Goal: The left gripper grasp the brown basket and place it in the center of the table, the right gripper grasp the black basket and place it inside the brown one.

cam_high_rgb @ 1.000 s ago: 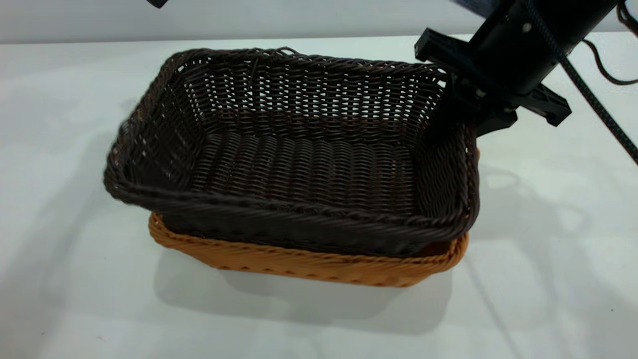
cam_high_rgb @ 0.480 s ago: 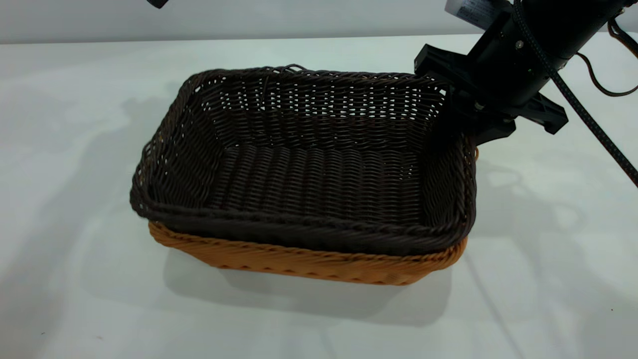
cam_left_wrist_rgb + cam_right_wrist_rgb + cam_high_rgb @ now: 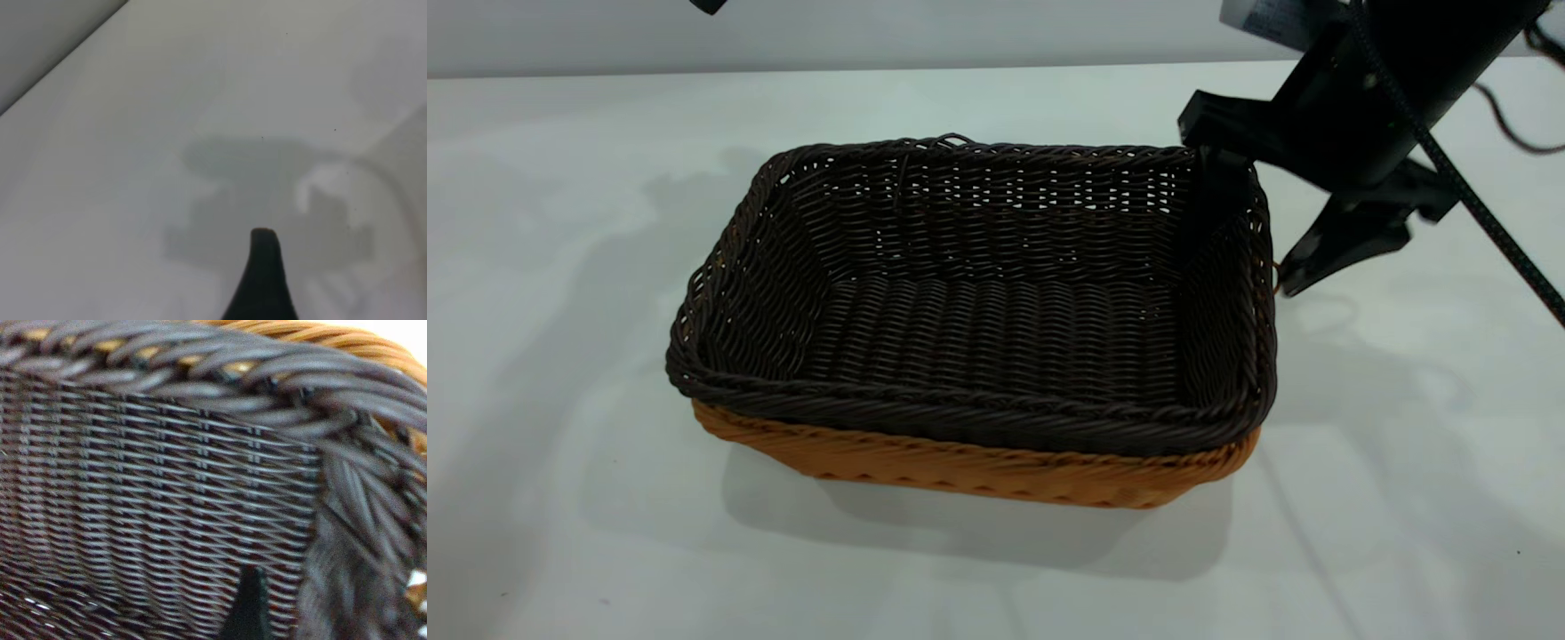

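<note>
At frame centre the dark woven wicker basket sits nested in the orange-tan wicker basket on the white counter, so only withdrawal seems left for the right pincer, spread wide astride its right wall.

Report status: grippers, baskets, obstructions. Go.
Right gripper open, straddling the black basket right wall. Black basket nested in the brown basket. Left gripper over bare table, away. No obstructions seen.
</note>
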Controlling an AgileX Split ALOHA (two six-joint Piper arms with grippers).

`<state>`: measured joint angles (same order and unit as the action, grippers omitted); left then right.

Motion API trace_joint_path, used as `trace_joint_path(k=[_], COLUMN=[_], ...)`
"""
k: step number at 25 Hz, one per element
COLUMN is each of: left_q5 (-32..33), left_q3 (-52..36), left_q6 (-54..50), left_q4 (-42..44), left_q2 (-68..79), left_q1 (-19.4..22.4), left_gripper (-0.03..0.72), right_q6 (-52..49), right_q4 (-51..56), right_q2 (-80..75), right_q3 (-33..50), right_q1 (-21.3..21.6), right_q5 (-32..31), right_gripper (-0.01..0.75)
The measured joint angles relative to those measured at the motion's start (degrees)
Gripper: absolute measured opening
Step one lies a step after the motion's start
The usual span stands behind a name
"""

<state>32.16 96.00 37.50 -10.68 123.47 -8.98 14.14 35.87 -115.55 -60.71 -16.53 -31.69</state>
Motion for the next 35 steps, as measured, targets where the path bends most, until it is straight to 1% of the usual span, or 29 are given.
trace_joint_path(k=[2, 6, 8, 12, 14, 18, 23, 26, 32, 35], left_q5=[0.15, 0.63, 1.93, 6.67, 10.30, 17.38, 27.83, 34.53, 34.69, 34.69], left_q3=[0.00, 0.00, 0.00, 0.00, 0.00, 0.00, 0.00, 0.00, -0.44, -4.02], left_q6=[-1.16, -2.81, -3.77, -7.18, -9.88, -16.41, -25.11, -29.92, -33.29, -35.05], left_q4=[-0.05, -0.05, -0.05, -0.05, -0.05, -0.05, -0.05, -0.05, -0.08, -0.47], left_q2=[-0.60, -4.82, -8.21, -15.22, -18.81, -26.51, -34.63, -38.02, -42.56, -45.16], left_q1=[0.00, 0.00, 0.00, 0.00, 0.00, 0.00, 0.00, 0.00, 0.00, 0.00], left_gripper=[0.549, 0.549, 0.549, 0.549, 0.549, 0.549, 0.549, 0.549, 0.549, 0.549], right_q6=[-0.39, -1.44, -1.58, -1.64, -1.64, -0.81, 1.00, 1.00, 0.42, -0.48], right_q4=[-3.63, -9.02, -10.83, -15.32, -16.83, -18.04, -18.51, -18.51, -17.09, -17.01], right_q2=[2.83, 11.25, 16.41, 28.52, 34.64, 47.22, 60.80, 68.17, 82.74, 88.68], right_q3=[0.00, 0.00, 0.00, 0.00, 0.00, 0.00, 0.00, 0.05, 0.69, 3.48], right_q1=[0.17, 2.07, 3.42, 4.50, 4.50, 4.50, 4.45, 4.45, 4.45, 4.45], right_q5=[1.06, 2.01, 2.07, 1.50, 0.26, -6.73, -19.42, -24.85, -32.70, -37.09], right_gripper=[0.626, 0.628, 0.624, 0.605, 0.595, 0.590, 0.591, 0.591, 0.591, 0.591])
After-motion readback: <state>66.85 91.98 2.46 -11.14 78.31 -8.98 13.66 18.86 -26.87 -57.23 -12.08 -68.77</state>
